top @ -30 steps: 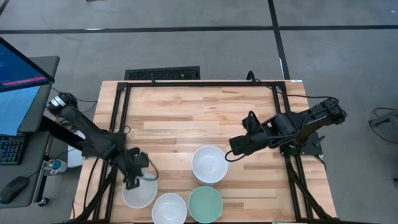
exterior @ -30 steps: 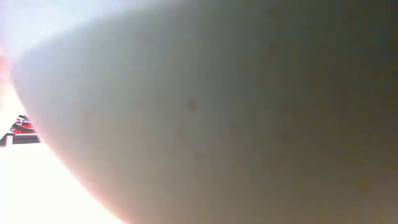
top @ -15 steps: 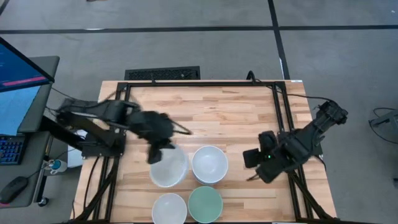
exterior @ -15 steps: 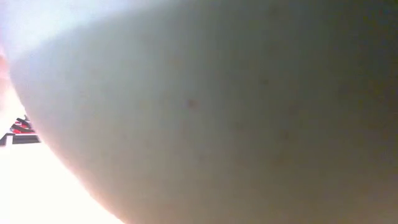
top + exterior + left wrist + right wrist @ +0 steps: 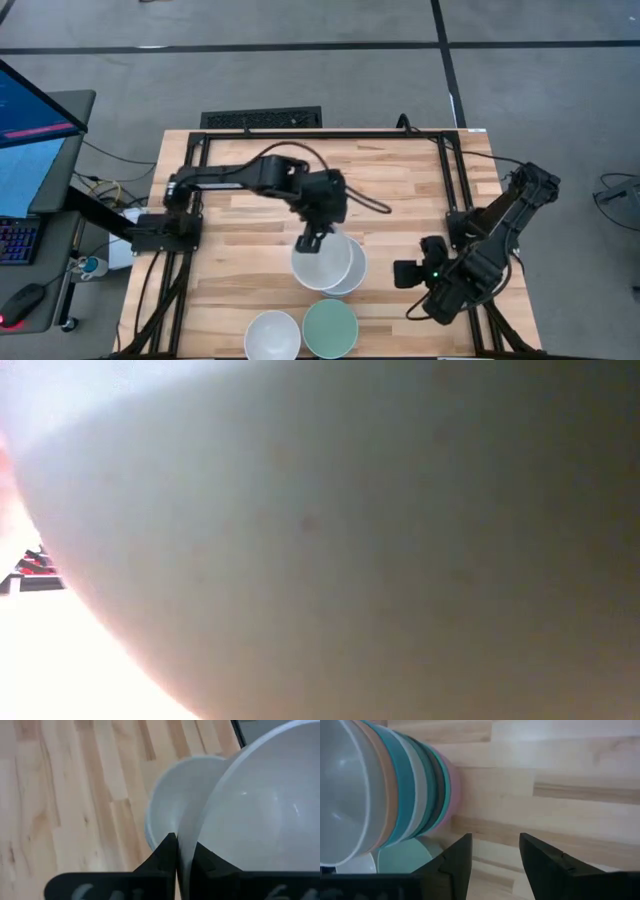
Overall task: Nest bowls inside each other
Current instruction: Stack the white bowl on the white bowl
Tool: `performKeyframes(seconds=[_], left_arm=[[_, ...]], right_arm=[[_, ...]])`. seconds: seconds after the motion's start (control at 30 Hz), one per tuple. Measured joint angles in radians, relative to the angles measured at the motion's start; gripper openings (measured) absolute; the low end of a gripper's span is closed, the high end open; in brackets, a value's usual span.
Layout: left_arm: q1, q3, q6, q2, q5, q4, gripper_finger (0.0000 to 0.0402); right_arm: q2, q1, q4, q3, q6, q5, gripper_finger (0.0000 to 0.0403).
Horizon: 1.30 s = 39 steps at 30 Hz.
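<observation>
Near the middle of the light wooden slatted table (image 5: 400,195), the left gripper (image 5: 312,238) pinches the rim of a round white plastic bowl (image 5: 322,262) at that bowl's 11 o'clock edge. In the left wrist view its 2 dark fingers (image 5: 167,851) are pressed together on the thin rim, 1 on each side of the wall, with the held bowl (image 5: 260,815) filling the space ahead. This bowl overlaps the stacked set of nested bowls (image 5: 352,268), whose white top bowl shows only as a crescent at the held bowl's 4 o'clock side; whether the 2 touch cannot be told. The right wrist view shows the stack (image 5: 395,795) from the side, with orange, turquoise, white, dark and pink rims layered outward.

At 6 o'clock from the stack sits a mint green round plastic bowl (image 5: 330,327), and just beside it at its 9 o'clock lies another small white round bowl (image 5: 272,334), both near the table's front edge. The right gripper (image 5: 408,274) hangs at 3 o'clock of the stack, apart from it, its fingers (image 5: 540,857) spread and holding nothing. A pale bowl wall (image 5: 350,550) fills nearly all of the low view.
</observation>
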Motion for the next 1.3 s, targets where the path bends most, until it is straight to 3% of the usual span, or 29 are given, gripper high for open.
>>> performKeyframes(seconds=[0.2,0.87,1.07,1.3], left_arm=[[0.039,0.121,0.016,0.114,0.067,-0.097,0.0],[0.031,0.085,0.032,0.155,0.152,0.034,0.0],[0.014,0.085,0.037,0.216,0.147,0.012,0.0],[0.014,0.093,0.022,0.215,0.058,0.046,0.0]], right_arm=[[0.009,-0.016,0.113,-0.062,0.0,0.006,0.0176],[0.008,-0.061,0.141,-0.078,-0.011,0.008,0.015],[0.008,-0.055,0.159,-0.077,-0.012,0.008,0.0143],[0.008,-0.045,0.159,-0.077,-0.012,0.008,0.0141]])
